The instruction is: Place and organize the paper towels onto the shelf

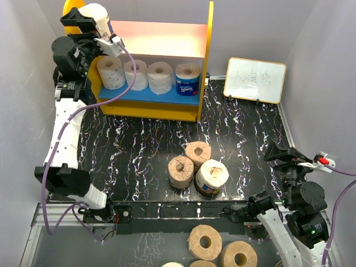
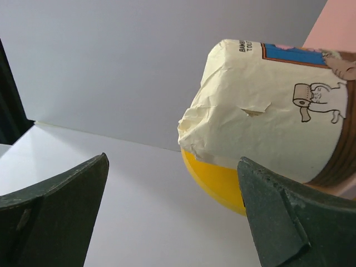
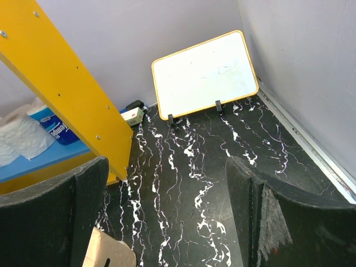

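Note:
The shelf (image 1: 207,61) stands at the back left. Three white rolls (image 1: 135,74) and a blue-wrapped roll (image 1: 187,80) sit on its blue lower board (image 1: 150,97). A cream roll with a printed label (image 1: 95,14) rests on the pink upper board (image 1: 161,39) at its left end, against the round-topped yellow panel (image 2: 217,183). My left gripper (image 1: 83,23) is open just beside that roll (image 2: 267,105), not holding it. Two tan rolls (image 1: 181,170) and a white labelled roll (image 1: 211,176) stand mid-table. My right gripper (image 1: 286,153) is open and empty.
A small whiteboard (image 1: 256,79) stands at the back right, also in the right wrist view (image 3: 203,75). Wider bare tan rolls (image 1: 204,242) lie below the table's near edge. Grey walls close in on both sides.

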`<state>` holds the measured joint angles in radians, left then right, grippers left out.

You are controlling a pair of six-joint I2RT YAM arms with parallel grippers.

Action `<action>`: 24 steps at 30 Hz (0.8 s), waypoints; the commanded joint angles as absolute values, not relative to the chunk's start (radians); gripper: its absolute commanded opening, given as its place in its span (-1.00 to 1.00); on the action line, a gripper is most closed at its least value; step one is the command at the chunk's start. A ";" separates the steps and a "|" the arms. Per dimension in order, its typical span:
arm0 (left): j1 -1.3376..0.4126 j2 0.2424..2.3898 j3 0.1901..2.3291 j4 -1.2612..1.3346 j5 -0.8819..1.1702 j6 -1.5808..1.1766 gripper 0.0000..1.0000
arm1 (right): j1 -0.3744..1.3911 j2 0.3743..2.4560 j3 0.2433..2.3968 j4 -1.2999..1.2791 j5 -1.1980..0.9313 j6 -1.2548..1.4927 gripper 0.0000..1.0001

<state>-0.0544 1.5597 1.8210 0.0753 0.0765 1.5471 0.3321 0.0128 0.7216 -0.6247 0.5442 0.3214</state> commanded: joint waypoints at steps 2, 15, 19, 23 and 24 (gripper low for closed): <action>-0.052 1.264 1.824 -0.206 0.324 1.183 0.97 | 0.337 -0.002 0.726 -0.593 0.549 0.325 0.69; -0.054 0.625 0.912 -0.501 0.715 1.321 0.97 | 0.338 0.015 0.723 -0.584 0.555 0.325 0.69; -0.055 0.747 0.958 -0.414 0.579 0.970 0.97 | 0.338 0.020 0.723 -0.587 0.576 0.332 0.69; -0.064 0.978 1.103 -0.402 0.390 0.776 0.97 | 0.337 0.035 0.724 -0.590 0.590 0.339 0.69; -0.078 1.015 1.122 -0.406 0.358 0.761 0.97 | 0.337 0.039 0.724 -0.589 0.594 0.340 0.69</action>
